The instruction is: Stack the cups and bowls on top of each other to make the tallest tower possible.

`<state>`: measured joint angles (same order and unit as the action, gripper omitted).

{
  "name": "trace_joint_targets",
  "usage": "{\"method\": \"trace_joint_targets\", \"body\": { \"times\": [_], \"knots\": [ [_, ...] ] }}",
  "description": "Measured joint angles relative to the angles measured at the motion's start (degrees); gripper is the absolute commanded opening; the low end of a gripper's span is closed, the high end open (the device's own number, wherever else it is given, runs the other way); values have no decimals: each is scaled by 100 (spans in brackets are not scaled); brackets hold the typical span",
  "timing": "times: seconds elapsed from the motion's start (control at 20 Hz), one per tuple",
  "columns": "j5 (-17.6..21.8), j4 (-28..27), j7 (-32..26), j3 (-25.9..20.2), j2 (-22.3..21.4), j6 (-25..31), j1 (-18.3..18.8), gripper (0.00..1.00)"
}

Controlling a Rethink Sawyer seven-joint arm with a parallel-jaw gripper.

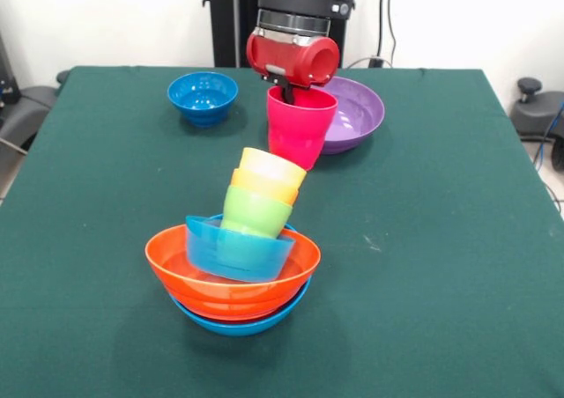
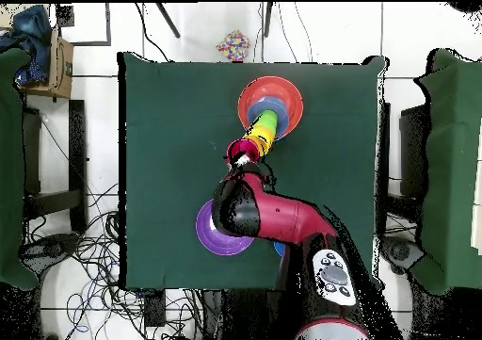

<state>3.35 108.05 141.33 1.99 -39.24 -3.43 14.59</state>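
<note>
Nearest the camera in the front view, the tower is seen standing on the green table: a wide light-blue bowl at the base, a large orange bowl nested in it, and a smaller light-blue bowl tilted inside that. Above, the green cup, an orange cup and the yellow cup are stacked mouth-up and lean clearly toward the far right.

Just beyond, the magenta-pink cup is held upright by its rim in the gripper, whose fingers are closed over the cup wall; the cup's base hangs close to the yellow cup, and contact cannot be told.

Farther back, a purple bowl and a dark-blue bowl are left unstacked.

A collapse is judged the chief risk: the lean is already marked, so any sideways push or off-centre release is likely to topple the upper cups. The held cup is also mouth-up, so it may nest.
</note>
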Motion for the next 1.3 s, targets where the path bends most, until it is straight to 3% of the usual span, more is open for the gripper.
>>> {"method": "trace_joint_targets", "body": {
  "times": [0.25, 0.55, 0.75, 0.95, 1.3],
  "knots": [
    [-311, -2, 0, 416, 4, -234, -335, 0],
    [-978, -29, 0, 1381, 222, -501, -1386, 0],
    [-1211, -30, 0, 1804, 429, -649, -1910, 0],
    [-1220, -31, 0, 1947, 560, -769, -1998, 0],
    [-1221, -31, 0, 2061, 797, -952, -1816, 0]
  ]
}}
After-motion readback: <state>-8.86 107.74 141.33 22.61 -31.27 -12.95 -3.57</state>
